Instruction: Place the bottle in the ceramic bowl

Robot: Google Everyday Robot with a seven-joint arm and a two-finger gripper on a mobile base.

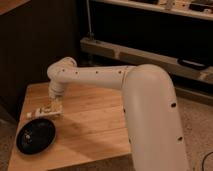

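The small white bottle lies on its side on the wooden table, near the left edge. The glossy black bowl sits just in front of it, at the table's front left corner, with nothing in it. My gripper hangs from the white arm that reaches in from the right. It is above the right end of the bottle, well clear of it. The bottle still rests on the table.
The table's front edge runs close below the bowl and its left edge is next to the bottle. A dark wall stands behind the table. A metal shelf rail crosses at the back right. Speckled floor lies to the right.
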